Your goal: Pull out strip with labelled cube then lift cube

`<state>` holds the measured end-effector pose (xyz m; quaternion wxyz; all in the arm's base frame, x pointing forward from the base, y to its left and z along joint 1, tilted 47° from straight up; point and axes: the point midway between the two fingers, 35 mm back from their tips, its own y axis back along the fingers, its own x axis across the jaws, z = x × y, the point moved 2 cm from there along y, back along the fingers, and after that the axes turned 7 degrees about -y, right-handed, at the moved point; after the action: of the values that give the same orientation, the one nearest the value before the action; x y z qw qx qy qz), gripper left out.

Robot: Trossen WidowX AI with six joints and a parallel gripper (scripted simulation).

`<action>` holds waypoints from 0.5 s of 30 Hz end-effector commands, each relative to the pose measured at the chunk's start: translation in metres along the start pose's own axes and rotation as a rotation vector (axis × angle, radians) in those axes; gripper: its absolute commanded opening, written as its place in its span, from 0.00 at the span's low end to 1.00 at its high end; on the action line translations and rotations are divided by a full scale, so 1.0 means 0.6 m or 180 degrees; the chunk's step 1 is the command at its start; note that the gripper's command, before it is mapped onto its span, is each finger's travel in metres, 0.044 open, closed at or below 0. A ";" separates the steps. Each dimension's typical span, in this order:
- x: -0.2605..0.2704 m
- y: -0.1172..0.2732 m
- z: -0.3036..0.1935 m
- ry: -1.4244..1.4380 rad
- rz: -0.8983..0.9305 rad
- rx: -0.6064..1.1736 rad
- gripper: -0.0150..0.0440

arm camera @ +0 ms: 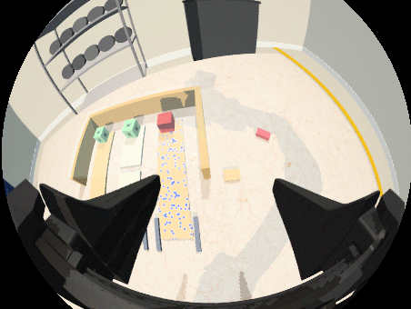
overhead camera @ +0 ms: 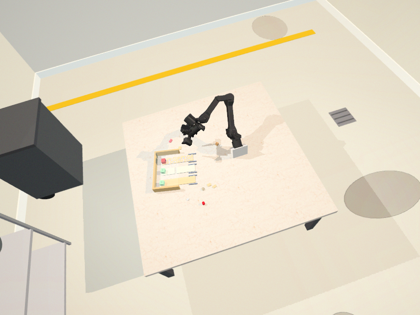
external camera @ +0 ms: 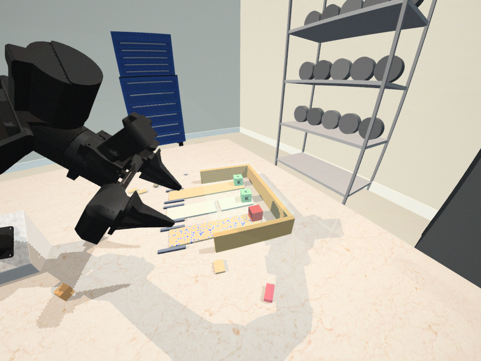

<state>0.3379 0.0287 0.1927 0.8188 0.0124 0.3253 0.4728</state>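
A plain tan strip (overhead camera: 186,181) (external camera: 202,190) (arm camera: 102,164) shows no gap and carries a green K cube (overhead camera: 162,183) (external camera: 238,180) (arm camera: 101,134). The pale middle strip (overhead camera: 186,169) (external camera: 192,209) (arm camera: 132,154) has a gap across it; another green K cube (overhead camera: 162,170) (external camera: 246,195) (arm camera: 131,128) is on its inner piece. A blue-speckled strip (external camera: 202,231) (arm camera: 175,195) carries a plain red cube (overhead camera: 163,160) (external camera: 255,213) (arm camera: 165,122). My gripper (external camera: 176,206) (arm camera: 219,184) is open and empty, above the table near the speckled strip's side. Its left finger partly hides the tan and pale strips in the wrist view.
A three-sided wooden wall (overhead camera: 155,169) (external camera: 254,229) (arm camera: 203,136) surrounds the strips' inner ends. Dark rails (arm camera: 197,234) flank their outer ends. A tan block (external camera: 219,266) (arm camera: 232,174), pink block (external camera: 268,292) (arm camera: 263,134) and orange block (overhead camera: 216,143) (external camera: 63,291) lie outside. A red cylinder (overhead camera: 203,203) is beyond the tan strip.
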 end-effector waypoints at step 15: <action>0.199 0.134 -0.094 0.0937 0.0737 -0.0385 0.93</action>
<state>0.2872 0.1505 0.1138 0.7011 -0.0687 0.4090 0.5801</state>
